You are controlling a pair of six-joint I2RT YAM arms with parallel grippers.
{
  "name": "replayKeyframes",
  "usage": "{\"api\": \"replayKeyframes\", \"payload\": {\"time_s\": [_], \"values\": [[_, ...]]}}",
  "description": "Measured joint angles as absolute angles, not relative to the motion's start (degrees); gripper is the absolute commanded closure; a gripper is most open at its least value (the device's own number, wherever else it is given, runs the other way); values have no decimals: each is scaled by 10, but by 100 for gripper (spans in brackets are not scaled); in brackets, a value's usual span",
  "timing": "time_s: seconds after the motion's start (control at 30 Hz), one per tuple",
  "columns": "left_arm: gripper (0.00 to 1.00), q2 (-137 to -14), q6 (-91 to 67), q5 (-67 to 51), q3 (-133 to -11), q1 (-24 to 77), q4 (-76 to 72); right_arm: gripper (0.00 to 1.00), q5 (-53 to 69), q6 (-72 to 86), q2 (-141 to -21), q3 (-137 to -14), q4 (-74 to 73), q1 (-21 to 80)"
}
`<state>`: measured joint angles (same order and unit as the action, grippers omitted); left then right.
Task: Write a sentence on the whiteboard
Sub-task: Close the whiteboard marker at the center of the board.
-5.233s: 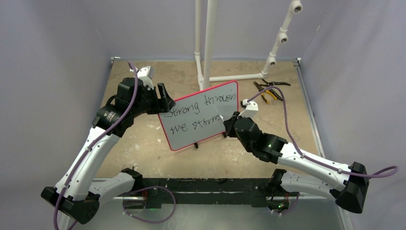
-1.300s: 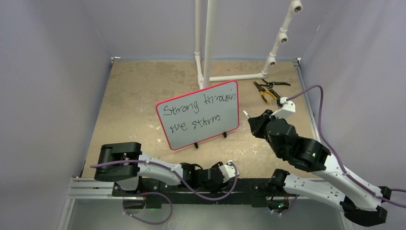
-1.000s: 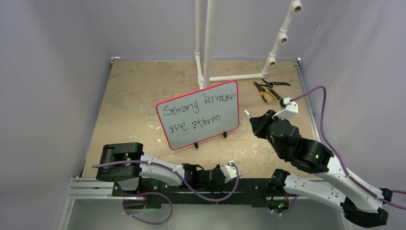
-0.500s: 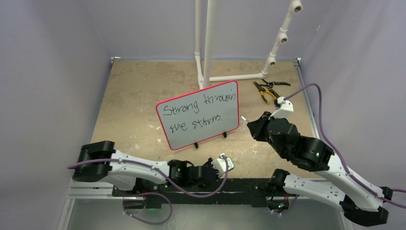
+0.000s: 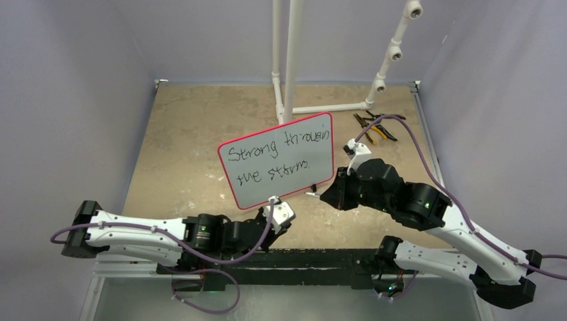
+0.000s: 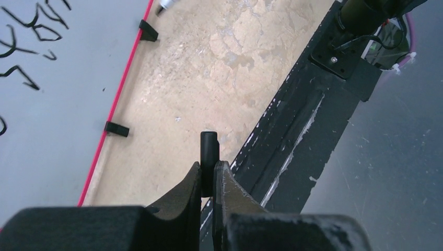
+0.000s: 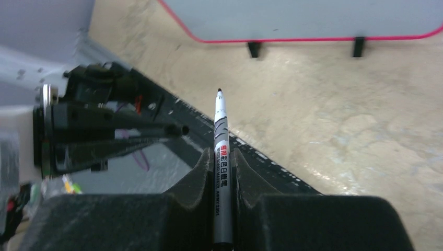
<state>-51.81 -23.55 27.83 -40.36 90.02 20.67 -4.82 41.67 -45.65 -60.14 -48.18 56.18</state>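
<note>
The whiteboard (image 5: 277, 160) stands in the middle of the bench. The sentence (image 5: 244, 152) on it looks done. Nearer the front edge, the right tool (image 7: 222, 157) is clamped on the pen (image 7: 221, 136). Its tip points left toward the left tool (image 6: 208, 170), which pinches a small black cap (image 6: 208, 149), I think. The cap's open end is hidden.

The whiteboard (image 5: 277, 160) stands mid-table (image 5: 187, 134), the sentence (image 5: 271, 159) on its face. Behind it rises the pipe frame (image 5: 292, 60); pliers (image 5: 374, 127) lie to its rear right. My left claw (image 6: 208, 175), a cap (image 6: 208, 149) in it, lies before the whiteboard; my right claw (image 7: 222, 157), gripping the marker (image 7: 220, 125), sits at its front right.
</note>
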Motion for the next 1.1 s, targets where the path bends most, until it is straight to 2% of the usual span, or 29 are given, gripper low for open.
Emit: {"api": "replayKeyframes", "payload": {"time_s": [0.17, 0.4, 0.67, 1.1], "values": [[100, -454, -252, 277, -404, 900, 263, 100, 62, 387, -460, -566, -425, 543], [100, -422, -260, 255, -393, 900, 287, 100, 264, 294, -520, -533, -376, 408], [100, -410, -259, 231, -383, 900, 287, 100, 438, 234, -551, -531, -361, 397], [100, -408, -245, 208, -376, 900, 279, 100, 536, 204, -572, -504, -352, 397]]}}
